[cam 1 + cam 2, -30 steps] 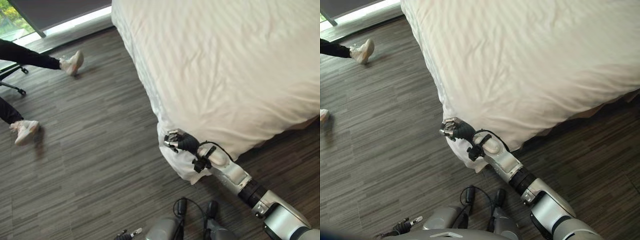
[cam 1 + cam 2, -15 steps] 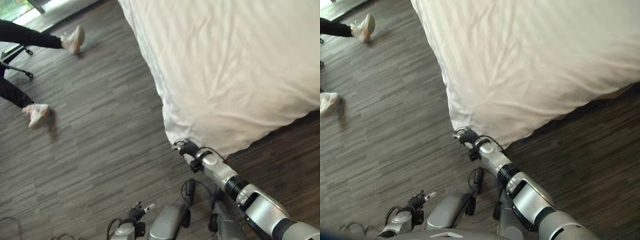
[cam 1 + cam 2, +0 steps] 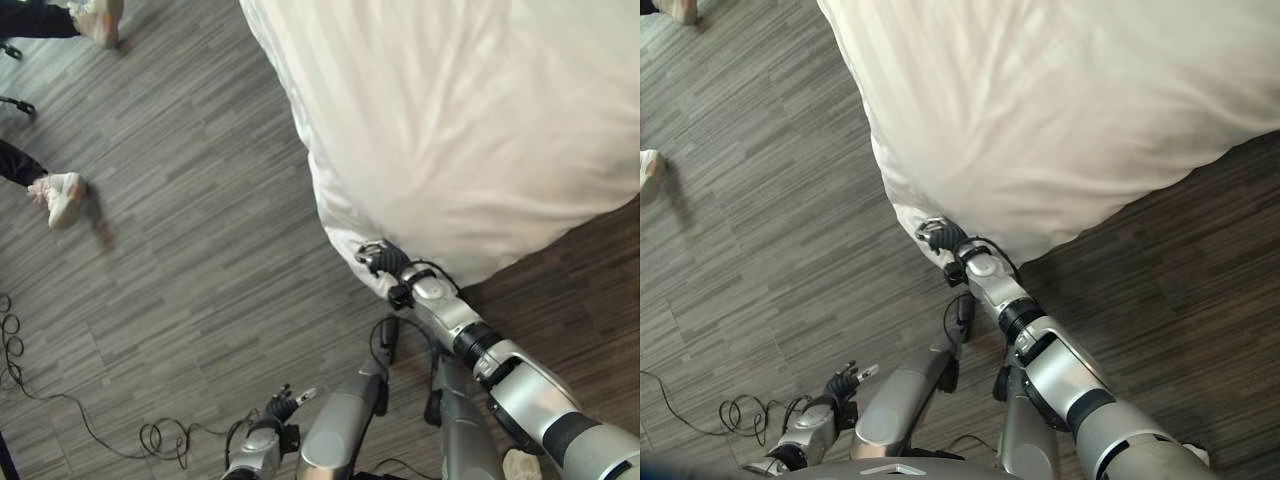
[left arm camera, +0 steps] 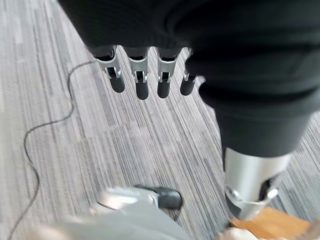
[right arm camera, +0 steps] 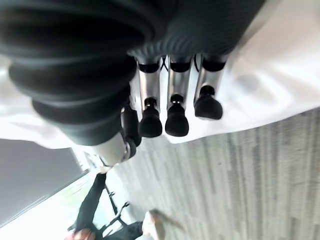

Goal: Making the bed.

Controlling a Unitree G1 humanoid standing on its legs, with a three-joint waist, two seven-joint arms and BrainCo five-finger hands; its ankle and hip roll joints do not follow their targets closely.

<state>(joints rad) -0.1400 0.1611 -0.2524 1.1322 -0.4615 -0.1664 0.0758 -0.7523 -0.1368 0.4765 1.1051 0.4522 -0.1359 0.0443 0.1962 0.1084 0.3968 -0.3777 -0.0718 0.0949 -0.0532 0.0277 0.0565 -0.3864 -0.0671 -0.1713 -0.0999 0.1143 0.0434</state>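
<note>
The right hand (image 3: 378, 258), fingers closed, grips the hanging corner of the white striped duvet (image 3: 470, 130); the left hand (image 3: 278, 406) hangs open over the floor beside it.

Right hand (image 3: 943, 236) touches the white duvet's (image 3: 1060, 110) hanging corner above grey plank floor (image 3: 770, 250).

Right hand (image 3: 380, 259) reaches forward, fingers (image 5: 172, 112) curled closed; left hand (image 3: 272, 412) hangs low, fingers relaxed.
</note>
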